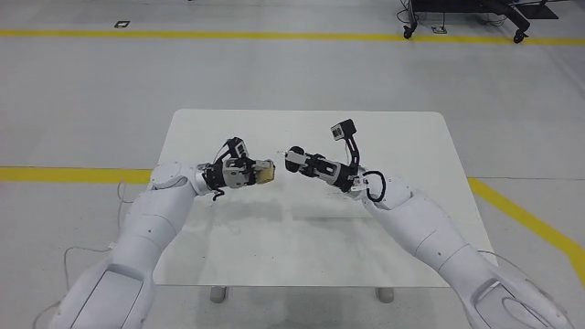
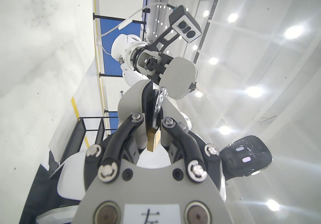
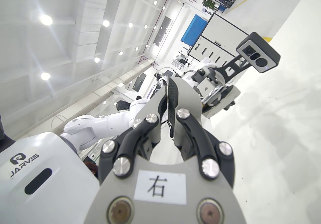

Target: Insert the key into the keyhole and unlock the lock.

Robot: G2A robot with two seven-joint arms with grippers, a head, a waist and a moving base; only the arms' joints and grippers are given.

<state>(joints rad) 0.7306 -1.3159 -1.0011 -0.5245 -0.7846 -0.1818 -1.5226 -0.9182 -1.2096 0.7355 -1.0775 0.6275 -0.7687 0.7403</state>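
Note:
My left gripper [image 1: 259,173] hovers over the middle of the white table [image 1: 402,146], shut on a small brass padlock [image 1: 266,174]. In the left wrist view the padlock's brass body [image 2: 153,140] and silver shackle [image 2: 159,103] sit between the shut fingers of the left gripper [image 2: 155,102]. My right gripper [image 1: 292,158] faces it from a short way off, with a small gap between them. In the right wrist view the right gripper [image 3: 168,95] is shut on a thin silver key [image 3: 166,99], seen edge-on. Beyond it, the left gripper [image 3: 213,99] shows a bit of brass.
Both grippers hang above the table surface. The table's far edge [image 1: 306,111] borders a grey floor with a yellow line [image 1: 228,34]. Wheeled frames [image 1: 466,5] stand far behind.

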